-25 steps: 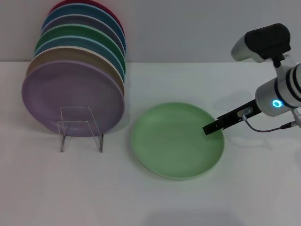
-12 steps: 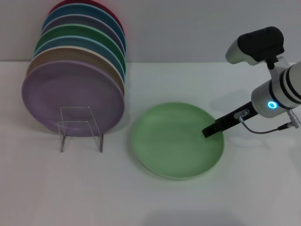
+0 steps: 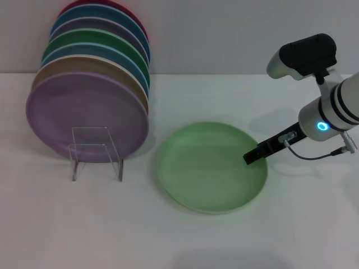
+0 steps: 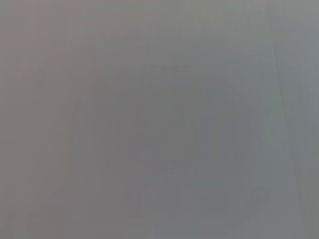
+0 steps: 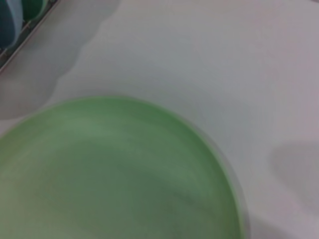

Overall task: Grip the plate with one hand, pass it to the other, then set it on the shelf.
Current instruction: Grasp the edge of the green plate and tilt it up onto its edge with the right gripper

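The light mint-green plate (image 3: 211, 166) lies flat on the white table, right of centre; it also fills the lower part of the right wrist view (image 5: 114, 174). My right gripper (image 3: 252, 156), slim and black on the silver-white arm with the blue ring light, has its tip at the plate's right rim, low over it. The metal wire shelf (image 3: 96, 152) at the left holds the stacked plates. My left gripper is out of view; the left wrist view shows only plain grey.
Several coloured plates lean in a row at the back left, a lavender-purple one (image 3: 84, 115) foremost, on the shelf. A corner of that row shows in the right wrist view (image 5: 15, 20). A thin cable (image 3: 314, 156) hangs from the right wrist.
My right arm's wrist and upper housing have shifted slightly left. The gripper tip stays at the plate's right rim. The plate has not moved.
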Controlling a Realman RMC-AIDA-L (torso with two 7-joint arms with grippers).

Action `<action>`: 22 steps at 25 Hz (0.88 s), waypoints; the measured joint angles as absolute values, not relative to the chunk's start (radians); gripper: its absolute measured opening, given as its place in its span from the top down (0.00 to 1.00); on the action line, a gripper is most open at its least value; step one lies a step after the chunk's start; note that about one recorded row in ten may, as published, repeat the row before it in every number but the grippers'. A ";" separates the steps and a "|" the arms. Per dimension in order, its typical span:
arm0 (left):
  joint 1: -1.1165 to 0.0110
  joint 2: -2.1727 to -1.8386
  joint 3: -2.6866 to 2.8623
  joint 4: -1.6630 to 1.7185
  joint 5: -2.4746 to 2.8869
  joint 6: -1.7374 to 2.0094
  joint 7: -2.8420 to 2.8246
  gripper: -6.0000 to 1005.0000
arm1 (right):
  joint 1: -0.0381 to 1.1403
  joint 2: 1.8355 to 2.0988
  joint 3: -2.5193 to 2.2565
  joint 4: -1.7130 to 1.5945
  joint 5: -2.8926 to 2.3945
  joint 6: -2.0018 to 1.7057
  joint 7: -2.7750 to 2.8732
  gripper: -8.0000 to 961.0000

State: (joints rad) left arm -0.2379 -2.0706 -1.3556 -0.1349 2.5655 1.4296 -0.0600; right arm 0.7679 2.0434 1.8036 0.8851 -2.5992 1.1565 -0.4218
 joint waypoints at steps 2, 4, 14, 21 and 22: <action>-0.239 -2.071 -1.358 -0.135 2.566 1.429 -0.060 0.22 | 0.771 2.046 1.804 0.885 -2.600 1.156 -0.420 0.28; -0.239 -2.071 -1.359 -0.135 2.565 1.429 -0.060 0.22 | 0.772 2.046 1.804 0.885 -2.600 1.157 -0.419 0.29; -0.250 -2.070 -1.363 -0.133 2.561 1.409 -0.055 0.22 | 0.794 2.046 1.801 0.855 -2.600 1.160 -0.411 0.30; -0.261 -2.070 -1.363 -0.137 2.560 1.394 -0.006 0.22 | 0.808 2.046 1.792 0.833 -2.600 1.165 -0.411 0.51; -0.261 -2.070 -1.362 -0.140 2.560 1.395 -0.005 0.22 | 0.809 2.046 1.790 0.834 -2.600 1.167 -0.411 0.54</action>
State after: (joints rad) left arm -0.2609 -2.0702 -1.3620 -0.1400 2.5602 1.3947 -0.0051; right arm 0.8089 2.0465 1.7905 0.8345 -2.6002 1.1671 -0.4111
